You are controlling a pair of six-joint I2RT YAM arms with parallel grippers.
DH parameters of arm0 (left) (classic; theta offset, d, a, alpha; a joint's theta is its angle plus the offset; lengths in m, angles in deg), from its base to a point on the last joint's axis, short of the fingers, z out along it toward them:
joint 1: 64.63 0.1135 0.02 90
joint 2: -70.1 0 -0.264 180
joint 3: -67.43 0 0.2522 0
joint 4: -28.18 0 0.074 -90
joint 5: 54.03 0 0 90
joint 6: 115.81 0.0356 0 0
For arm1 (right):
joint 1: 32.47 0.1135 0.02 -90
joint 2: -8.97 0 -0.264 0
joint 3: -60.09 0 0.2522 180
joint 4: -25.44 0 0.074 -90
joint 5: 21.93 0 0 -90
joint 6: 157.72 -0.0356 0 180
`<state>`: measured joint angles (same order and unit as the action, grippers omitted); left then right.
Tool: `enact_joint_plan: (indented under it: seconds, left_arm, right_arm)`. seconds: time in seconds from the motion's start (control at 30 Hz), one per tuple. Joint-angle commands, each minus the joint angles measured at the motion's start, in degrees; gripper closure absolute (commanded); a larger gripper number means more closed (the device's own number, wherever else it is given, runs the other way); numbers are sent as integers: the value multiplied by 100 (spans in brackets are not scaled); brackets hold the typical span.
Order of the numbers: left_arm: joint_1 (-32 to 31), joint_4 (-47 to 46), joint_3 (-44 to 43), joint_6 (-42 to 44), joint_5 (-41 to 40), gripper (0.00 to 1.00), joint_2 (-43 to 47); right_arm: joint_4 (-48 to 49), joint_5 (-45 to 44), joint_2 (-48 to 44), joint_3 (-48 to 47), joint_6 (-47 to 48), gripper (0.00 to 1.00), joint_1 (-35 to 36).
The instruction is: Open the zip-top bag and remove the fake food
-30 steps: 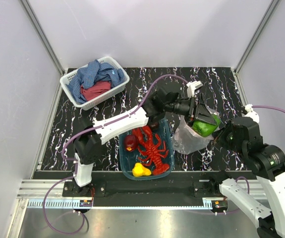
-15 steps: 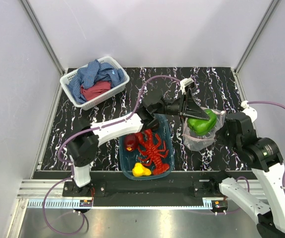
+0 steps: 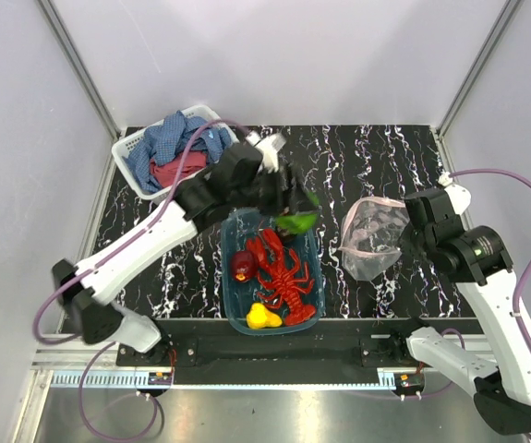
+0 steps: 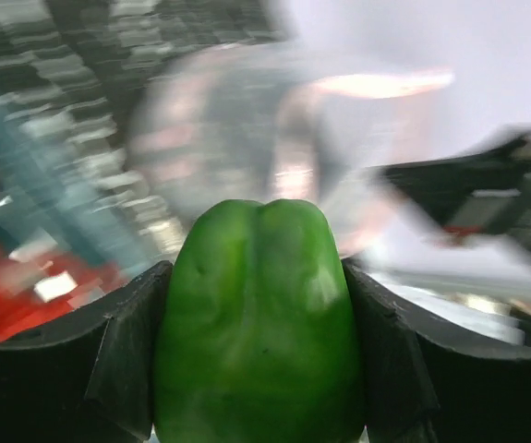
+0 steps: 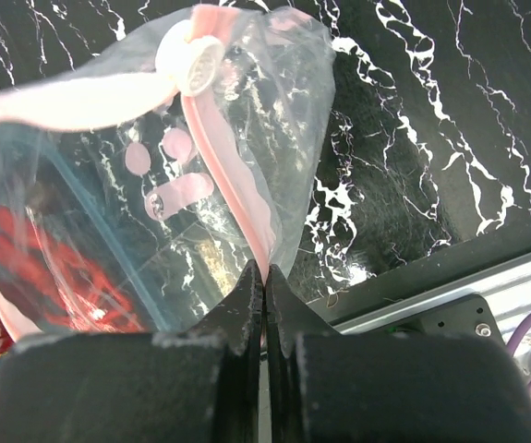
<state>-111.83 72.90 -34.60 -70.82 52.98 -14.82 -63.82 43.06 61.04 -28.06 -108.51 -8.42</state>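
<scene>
Left claw [image 3: 293, 218] has swung off the zip-top bag [image 3: 373, 242], now over the teal tub's [image 3: 226, 286] far end, clamped on the green pepper [image 4: 260, 314] — hard glossy plastic, light, slick, so hold across its wide belly. Right claw [image 5: 263, 286] pinched together on the pink zip strip [image 5: 223, 157], bag hanging right of the tub — thin limp crinkly film, looks empty; lobster [image 3: 285, 277], pear [image 3: 262, 317], dark red fruit [image 3: 242, 266] lie in the tub
</scene>
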Motion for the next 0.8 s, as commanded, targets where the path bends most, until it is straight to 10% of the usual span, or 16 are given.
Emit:
enact_joint_plan:
  seconds: [0.0, 0.47, 0.77]
  left_arm:
    - [52, 1139, 835, 766, -2095, 100, 433]
    - [325, 1501, 214, 1363, -3187, 97, -1842]
    - [334, 1492, 257, 1627, -3275, 18, -1827]
  right_arm:
    - [-52, -232, 224, -479, 159, 100, 20]
    - [-122, 744, 602, -1007, 485, 100, 20]
    - [-1501, -354, 866, -2298, 608, 100, 12]
